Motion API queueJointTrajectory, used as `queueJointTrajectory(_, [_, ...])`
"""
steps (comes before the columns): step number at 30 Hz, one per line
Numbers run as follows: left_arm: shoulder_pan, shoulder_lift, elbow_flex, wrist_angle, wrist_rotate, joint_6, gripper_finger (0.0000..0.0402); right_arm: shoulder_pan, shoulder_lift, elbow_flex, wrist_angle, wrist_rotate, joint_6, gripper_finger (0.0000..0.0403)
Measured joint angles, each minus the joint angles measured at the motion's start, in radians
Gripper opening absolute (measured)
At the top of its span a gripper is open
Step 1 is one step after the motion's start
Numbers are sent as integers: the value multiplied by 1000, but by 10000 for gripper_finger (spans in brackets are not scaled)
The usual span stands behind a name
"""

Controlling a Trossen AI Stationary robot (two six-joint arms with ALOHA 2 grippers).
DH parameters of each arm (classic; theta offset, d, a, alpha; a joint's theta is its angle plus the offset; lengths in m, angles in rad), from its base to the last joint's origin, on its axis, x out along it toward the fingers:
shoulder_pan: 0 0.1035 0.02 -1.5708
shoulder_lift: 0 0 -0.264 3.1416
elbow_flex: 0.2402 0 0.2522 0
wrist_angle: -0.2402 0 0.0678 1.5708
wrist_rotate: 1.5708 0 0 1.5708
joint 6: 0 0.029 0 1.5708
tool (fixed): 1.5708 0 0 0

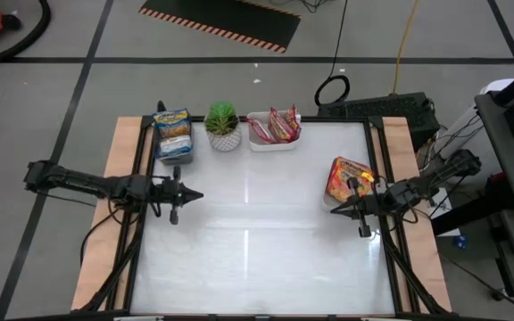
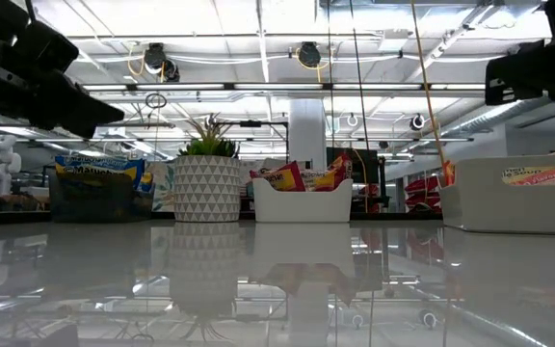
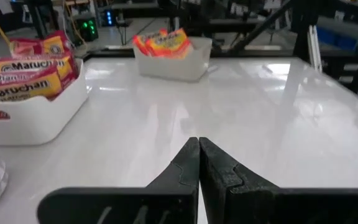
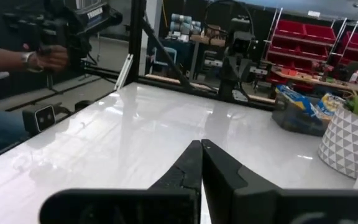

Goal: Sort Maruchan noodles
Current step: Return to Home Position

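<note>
The Maruchan noodle packets sit in three trays. Blue-trimmed packets [image 1: 173, 129] fill a grey tray at the far left. Red-trimmed packets [image 1: 279, 125] stand in a white tray [image 1: 273, 141] at the far middle. Orange packets [image 1: 346, 178] lie in a white tray at the right edge. My left gripper [image 1: 196, 194] hovers shut above the table's left side, pointing right, and shows shut in its wrist view [image 3: 199, 144]. My right gripper [image 1: 335, 210] hovers shut by the orange tray, pointing left, and shows shut in its wrist view [image 4: 201, 145].
A small potted green plant [image 1: 223, 125] in a white patterned pot stands between the grey and white trays at the far edge. The glossy white tabletop [image 1: 257, 241] lies between the grippers. A person's arm [image 4: 17, 59] shows beyond the table in the right wrist view.
</note>
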State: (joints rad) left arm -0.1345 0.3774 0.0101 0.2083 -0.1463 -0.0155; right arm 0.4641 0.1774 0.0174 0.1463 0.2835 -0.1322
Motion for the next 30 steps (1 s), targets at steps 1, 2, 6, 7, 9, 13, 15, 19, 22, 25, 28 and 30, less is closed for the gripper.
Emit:
queueJointTrajectory(1, [4, -11, 0, -25, 4, 5, 3, 0, -28, 0, -25, 0, 1, 0])
queueJointTrajectory(2, [8, -22, 0, -42, 8, 6, 3, 0, -54, 0, -52, 0, 4, 0])
queueJointTrajectory(6, [28, -68, 0, -81, 14, 17, 3, 0, -144, -1, -76, -6, -24, 0])
queueJointTrajectory(7, [33, -83, 0, -91, 17, 23, 3, 0, -157, -1, -78, -6, -42, 0])
queueJointTrajectory(9, [42, -118, 0, -124, 19, 25, 3, 0, -177, -1, -79, -1, -78, 0])
queueJointTrajectory(13, [56, -208, 1, -175, 31, -1, 3, 0, -174, 0, -84, 29, -95, 0])
queueJointTrajectory(15, [57, -254, 2, -181, 55, -5, 3, 0, -174, 0, -84, 29, -95, 0])
queueJointTrajectory(19, [56, -320, 2, -186, 79, 2, 3, 0, -174, 0, -87, 30, -95, 0])
queueJointTrajectory(22, [56, -346, 2, -187, 79, 6, 3, 0, -174, 0, -87, 31, -97, 0])
queueJointTrajectory(25, [56, -352, 2, -188, 79, 5, 3, 0, -176, 0, -88, 30, -106, 0])
queueJointTrajectory(28, [56, -352, 2, -190, 79, -37, 3, 0, -177, 0, -88, 30, -115, 0])
queueJointTrajectory(30, [55, -352, 2, -196, 103, -73, 3, -3, -177, 0, -88, 30, -141, 0])
